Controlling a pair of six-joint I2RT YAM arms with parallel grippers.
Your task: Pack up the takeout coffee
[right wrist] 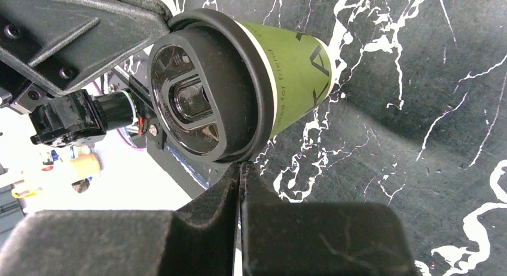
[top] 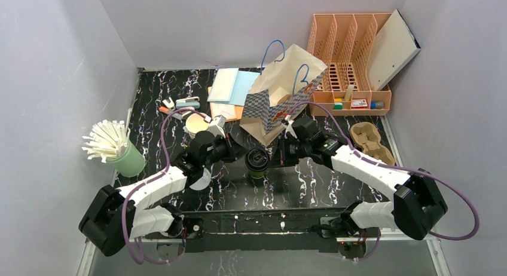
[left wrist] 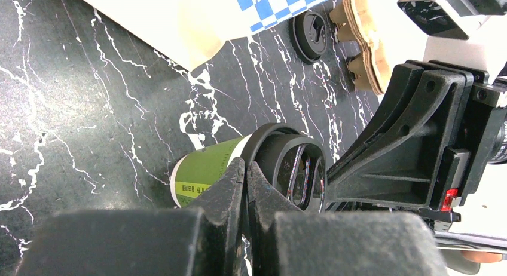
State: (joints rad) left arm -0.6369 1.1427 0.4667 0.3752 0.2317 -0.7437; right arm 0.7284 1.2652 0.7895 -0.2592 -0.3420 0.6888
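Pale lilac walls box in a black tabletop (top: 335, 183) veined with white marbling, where two white-and-black arms reach inward from the near edge. At the far side a peach file organizer (top: 350, 52) stands against the back wall, and a tan paper bag (top: 281, 88) with a blue-checked panel and blue handles sits just in front of it. A light green holder (top: 130, 161) bristling with white straws stands near the left wall, and a brown pulp cup carrier (top: 372, 143) lies by the right arm.

Between the two wrists, near the middle of the tabletop and just in front of the bag, the takeout coffee (top: 257, 161) stands upright, its long axis vertical, lid up and narrower base on the marble. The cup is olive green with dark lettering on its side and a pale band under a black plastic lid with an oval sip recess.

The left gripper (left wrist: 244, 166) has its jaws closed, tips at the lid's rim. The right gripper (right wrist: 240, 168) meets the opposite side of the rim, jaws likewise pressed together.
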